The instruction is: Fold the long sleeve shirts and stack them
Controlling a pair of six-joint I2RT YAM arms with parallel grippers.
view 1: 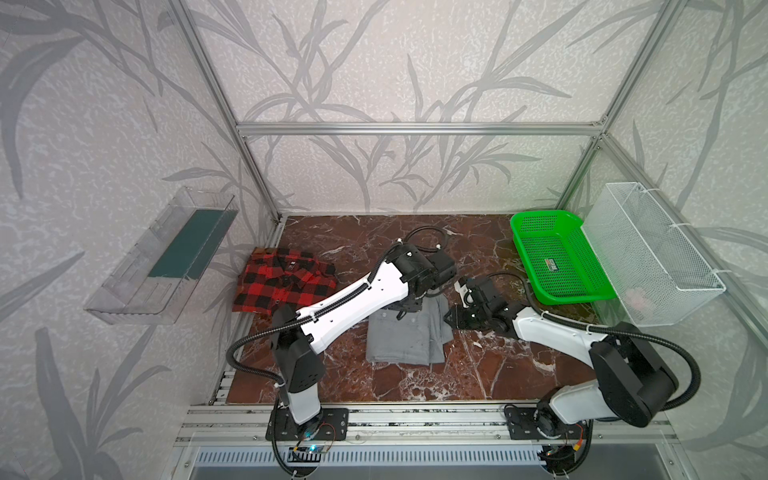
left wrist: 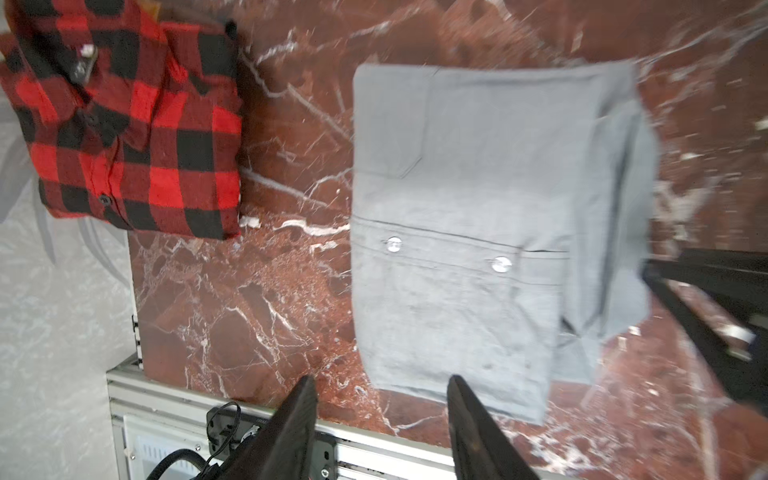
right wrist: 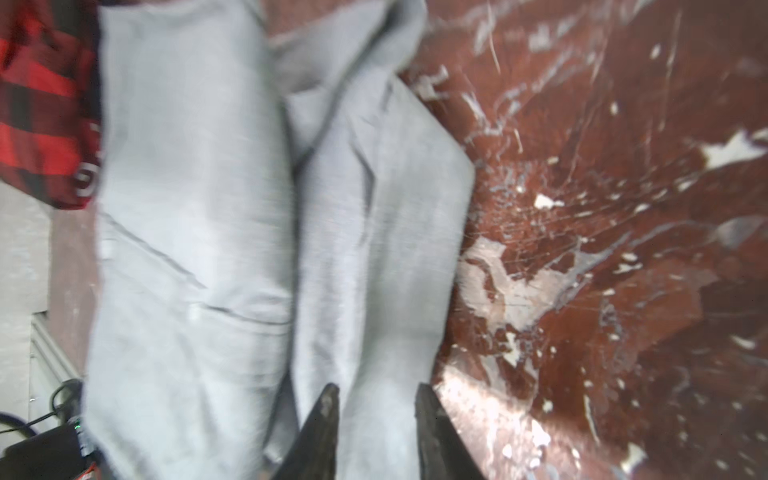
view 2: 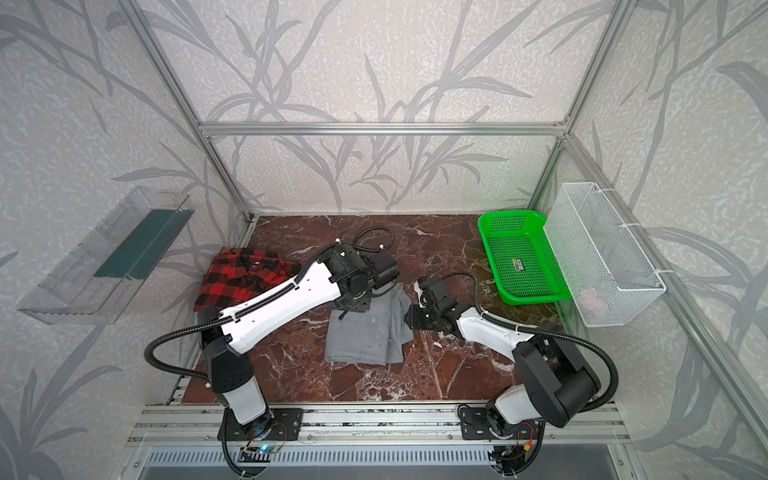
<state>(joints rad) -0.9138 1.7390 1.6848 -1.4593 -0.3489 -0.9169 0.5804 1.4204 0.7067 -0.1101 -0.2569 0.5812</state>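
The light gray shirt (view 1: 409, 338) (view 2: 365, 338) lies folded into a rectangle mid-table, button placket up (left wrist: 457, 216), with a looser folded strip along its right side (right wrist: 386, 232). The red-and-black plaid shirt (view 1: 282, 280) (view 2: 243, 276) (left wrist: 124, 124) lies folded at the back left, apart from the gray one. My left gripper (left wrist: 380, 378) (view 1: 401, 312) hovers open over the gray shirt's near part, with nothing between its fingers. At the gray shirt's right edge, my right gripper (right wrist: 376, 388) (view 1: 448, 319) has its jaws apart above that strip, the cloth showing in the gap.
A green plastic basket (view 1: 557, 257) stands at the back right, next to a white wire basket (view 1: 652, 249) on the right wall. A clear plastic bin (view 1: 162, 257) hangs on the left wall. The marble tabletop (view 1: 415, 382) ends at an aluminium rail in front.
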